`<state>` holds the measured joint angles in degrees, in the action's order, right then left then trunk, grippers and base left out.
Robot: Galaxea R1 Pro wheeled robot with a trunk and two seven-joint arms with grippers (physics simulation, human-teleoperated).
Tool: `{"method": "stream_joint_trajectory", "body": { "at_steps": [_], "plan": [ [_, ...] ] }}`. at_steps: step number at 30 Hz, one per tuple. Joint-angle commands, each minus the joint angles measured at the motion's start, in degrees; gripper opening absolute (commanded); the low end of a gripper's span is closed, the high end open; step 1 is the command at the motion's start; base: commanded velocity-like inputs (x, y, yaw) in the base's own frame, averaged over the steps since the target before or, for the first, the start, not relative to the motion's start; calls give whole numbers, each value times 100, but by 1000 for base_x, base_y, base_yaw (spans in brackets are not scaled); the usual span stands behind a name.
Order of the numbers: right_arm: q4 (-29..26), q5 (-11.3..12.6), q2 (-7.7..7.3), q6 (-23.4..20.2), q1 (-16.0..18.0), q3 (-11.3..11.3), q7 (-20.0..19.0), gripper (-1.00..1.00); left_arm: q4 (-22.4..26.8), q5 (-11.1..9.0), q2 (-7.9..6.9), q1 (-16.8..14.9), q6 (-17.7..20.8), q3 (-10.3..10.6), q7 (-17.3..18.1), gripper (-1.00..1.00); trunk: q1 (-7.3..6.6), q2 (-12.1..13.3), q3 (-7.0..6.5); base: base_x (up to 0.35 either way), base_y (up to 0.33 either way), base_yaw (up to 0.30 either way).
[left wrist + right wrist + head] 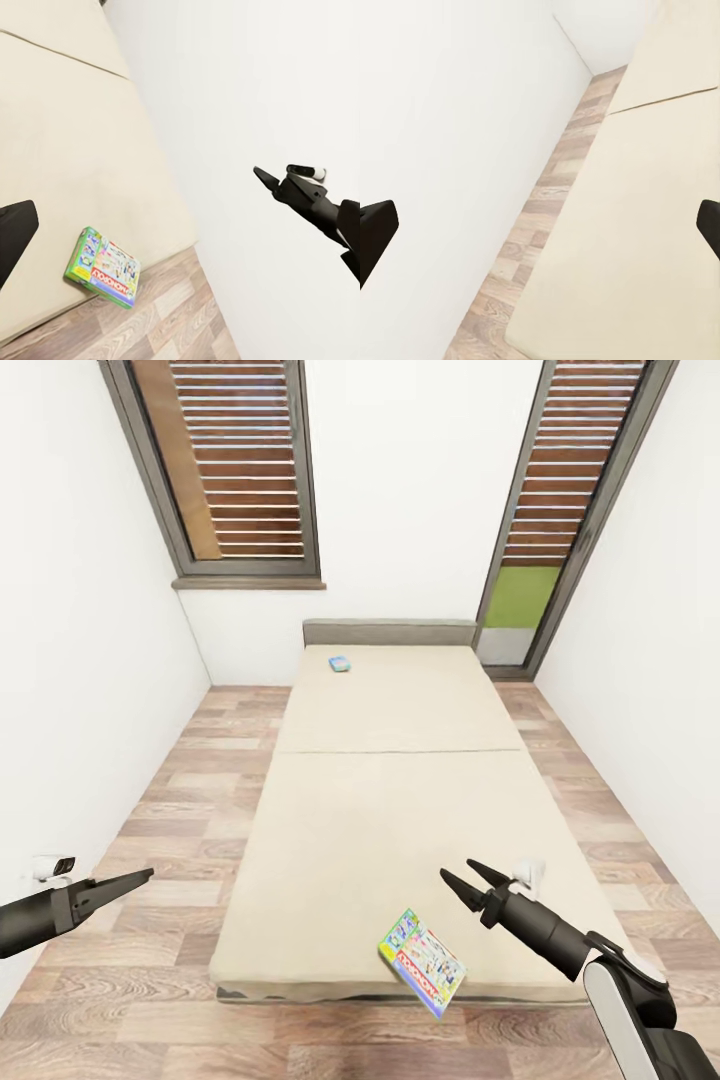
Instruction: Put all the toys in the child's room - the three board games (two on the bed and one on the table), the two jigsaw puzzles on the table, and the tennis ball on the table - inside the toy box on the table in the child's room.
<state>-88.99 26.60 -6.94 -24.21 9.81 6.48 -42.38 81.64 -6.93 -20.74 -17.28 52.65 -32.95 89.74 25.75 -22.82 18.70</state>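
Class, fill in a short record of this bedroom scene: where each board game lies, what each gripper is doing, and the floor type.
near board game: green-bordered cover, on the bed at its near edge, one corner overhanging
far board game: small, blue, near the headboard
left gripper: empty, over the floor; opening unclear
right gripper: fingers apart, empty, above the bed
floor: wood-look planks

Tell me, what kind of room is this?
Probably a bedroom: a large cream bed on a wood-plank floor, slatted windows behind, and two board games lying on the mattress.
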Motion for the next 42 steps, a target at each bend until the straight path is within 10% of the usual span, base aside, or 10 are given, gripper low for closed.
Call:
{"method": "stream_joint_trajectory", "body": {
  "at_steps": [1,25,42],
  "plan": [
    [-1,48,0,-31,4,4,-7,100,1,8,-1,-4,61,-1,26,100,3,-10,0,0,0,0],
    [28,47,0,48,4,-102,32,100,-18,16,-1,-4,61,-1,26,100,3,-10,-229,0,0,0],
    [223,143,-5,-179,32,-96,2479,100,-84,226,8,-4,46,71,-380,100,3,-10,-392,0,0,0]
  ]
}}
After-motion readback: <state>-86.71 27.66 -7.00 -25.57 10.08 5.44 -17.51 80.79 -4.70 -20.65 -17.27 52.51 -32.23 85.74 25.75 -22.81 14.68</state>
